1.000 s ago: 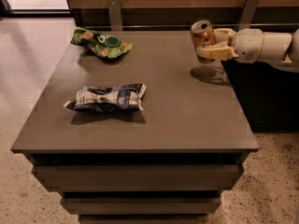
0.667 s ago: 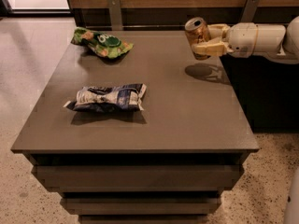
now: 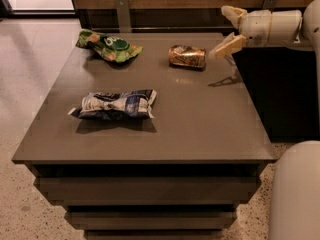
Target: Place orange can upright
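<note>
On the table [image 3: 200,114], the shiny orange-gold can [image 3: 187,56] lies sideways; just right of it the gripper [image 3: 226,30] gapes wide, empty.

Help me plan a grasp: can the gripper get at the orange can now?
Probably yes: the open gripper hangs close beside the orange can, which lies on its side, and nothing stands between them.
</note>
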`<act>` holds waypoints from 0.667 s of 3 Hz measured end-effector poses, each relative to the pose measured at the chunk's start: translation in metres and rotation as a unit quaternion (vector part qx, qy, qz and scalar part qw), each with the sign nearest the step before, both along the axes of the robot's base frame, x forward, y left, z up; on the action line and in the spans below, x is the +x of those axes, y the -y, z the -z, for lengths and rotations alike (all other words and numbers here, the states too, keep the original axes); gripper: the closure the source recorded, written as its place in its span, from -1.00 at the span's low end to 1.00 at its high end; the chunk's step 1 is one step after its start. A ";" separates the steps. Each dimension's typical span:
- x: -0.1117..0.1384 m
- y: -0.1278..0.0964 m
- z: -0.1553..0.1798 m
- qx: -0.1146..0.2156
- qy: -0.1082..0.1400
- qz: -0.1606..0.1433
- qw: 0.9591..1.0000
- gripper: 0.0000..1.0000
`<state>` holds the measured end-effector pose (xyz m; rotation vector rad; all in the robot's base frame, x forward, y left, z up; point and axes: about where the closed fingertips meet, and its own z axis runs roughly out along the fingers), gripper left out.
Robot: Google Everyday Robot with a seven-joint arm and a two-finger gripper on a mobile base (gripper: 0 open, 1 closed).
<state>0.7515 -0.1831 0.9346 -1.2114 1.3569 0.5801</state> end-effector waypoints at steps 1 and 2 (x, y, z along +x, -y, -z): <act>0.000 0.000 0.000 0.000 0.000 0.000 1.000 -1.00; -0.004 -0.003 0.003 -0.025 -0.008 -0.002 1.000 -1.00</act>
